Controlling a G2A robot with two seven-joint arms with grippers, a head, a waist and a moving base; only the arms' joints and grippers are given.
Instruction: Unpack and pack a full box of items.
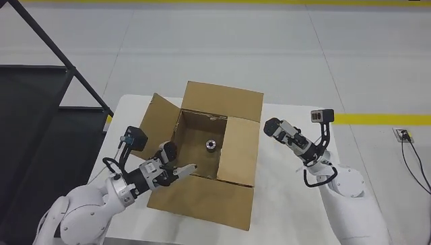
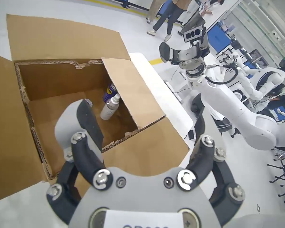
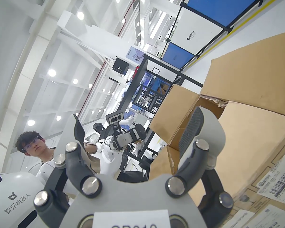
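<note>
The left end effector point(image 1: 176, 163) is hovering released over the open box's point(image 1: 222, 100) near corner. The right end effector point(image 1: 274, 126) is hanging released beside the box.

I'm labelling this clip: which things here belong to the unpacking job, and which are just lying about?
Job: cardboard box; white spray bottle and blue can inside it; left gripper, right gripper, jaws open.
Lying about: black frame, yellow floor line, floor socket.
</note>
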